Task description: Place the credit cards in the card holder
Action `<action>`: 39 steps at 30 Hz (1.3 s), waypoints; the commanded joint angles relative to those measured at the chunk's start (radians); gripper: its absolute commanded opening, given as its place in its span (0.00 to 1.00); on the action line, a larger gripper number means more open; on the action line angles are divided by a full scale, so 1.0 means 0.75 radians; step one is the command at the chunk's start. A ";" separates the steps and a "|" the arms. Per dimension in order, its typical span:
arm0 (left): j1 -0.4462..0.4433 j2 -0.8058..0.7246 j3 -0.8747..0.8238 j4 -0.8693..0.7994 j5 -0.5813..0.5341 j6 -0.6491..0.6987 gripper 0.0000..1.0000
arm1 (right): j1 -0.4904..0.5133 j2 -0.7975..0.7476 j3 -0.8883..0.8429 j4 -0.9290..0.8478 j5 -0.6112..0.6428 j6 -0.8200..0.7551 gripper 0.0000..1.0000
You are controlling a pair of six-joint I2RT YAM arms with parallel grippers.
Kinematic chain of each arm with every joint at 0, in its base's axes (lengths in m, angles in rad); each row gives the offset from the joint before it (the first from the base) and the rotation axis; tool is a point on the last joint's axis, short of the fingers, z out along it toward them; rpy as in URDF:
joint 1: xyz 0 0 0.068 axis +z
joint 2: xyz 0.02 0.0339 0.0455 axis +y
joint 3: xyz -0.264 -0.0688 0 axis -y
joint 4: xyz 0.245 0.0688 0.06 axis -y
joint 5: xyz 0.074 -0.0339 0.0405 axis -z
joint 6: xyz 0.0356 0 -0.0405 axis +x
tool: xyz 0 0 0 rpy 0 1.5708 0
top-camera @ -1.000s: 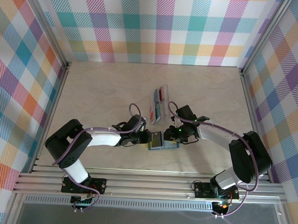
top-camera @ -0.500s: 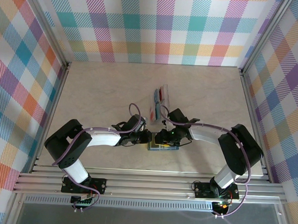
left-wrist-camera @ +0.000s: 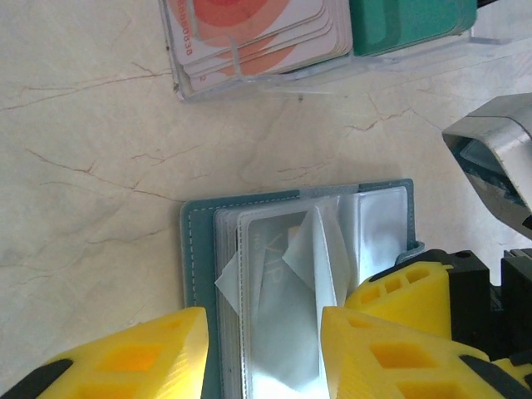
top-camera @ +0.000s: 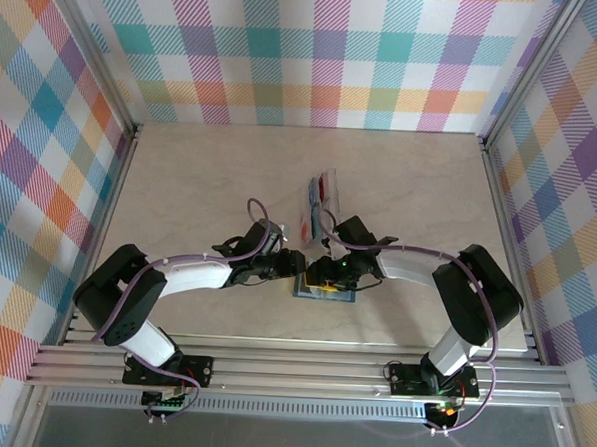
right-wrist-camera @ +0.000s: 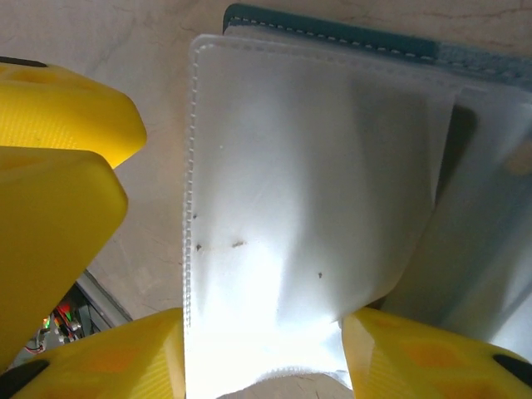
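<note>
We're right over the open card holder [left-wrist-camera: 198,274].
Left end effector [left-wrist-camera: 264,332] and right end effector [right-wrist-camera: 262,332] parted, holding nothing, clear sleeves [left-wrist-camera: 283,283] between their fingers [left-wrist-camera: 125,357]; credit cards [left-wrist-camera: 258,33] ahead of the left one.

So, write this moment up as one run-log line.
card holder: open | left gripper: open over clear sleeves | right gripper: open around sleeve | credit cards: in tray

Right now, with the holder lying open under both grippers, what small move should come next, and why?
Probably raise the left gripper off the card holder toward the credit cards beside it: its jaws stand open, gripping nothing, and a stack waits in the clear tray.
</note>
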State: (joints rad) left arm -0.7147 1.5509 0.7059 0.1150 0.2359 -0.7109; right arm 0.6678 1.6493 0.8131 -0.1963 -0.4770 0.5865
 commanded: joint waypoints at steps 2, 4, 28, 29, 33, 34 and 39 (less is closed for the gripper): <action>0.006 0.022 0.047 -0.035 0.074 0.011 0.41 | 0.010 0.018 -0.012 0.035 -0.044 -0.022 0.56; 0.006 0.030 0.050 -0.031 0.078 0.014 0.42 | 0.010 0.018 -0.013 0.037 -0.046 -0.026 0.57; -0.031 0.205 0.119 -0.091 0.063 0.116 0.38 | 0.009 0.042 0.005 0.061 -0.102 -0.027 0.64; -0.033 0.211 0.120 -0.099 0.048 0.115 0.37 | 0.009 0.042 0.007 0.060 -0.103 -0.027 0.64; -0.047 0.209 0.105 -0.140 -0.031 0.132 0.33 | 0.008 0.048 0.014 0.063 -0.116 -0.025 0.64; -0.051 0.206 0.102 -0.152 -0.047 0.140 0.33 | 0.010 0.048 0.016 0.063 -0.119 -0.025 0.64; -0.056 0.214 0.068 -0.160 -0.108 0.149 0.32 | 0.010 0.014 0.041 0.016 -0.096 -0.031 0.64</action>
State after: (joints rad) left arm -0.7380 1.6951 0.7841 0.0826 0.1818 -0.6266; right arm 0.6678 1.6600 0.8143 -0.1715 -0.5396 0.5640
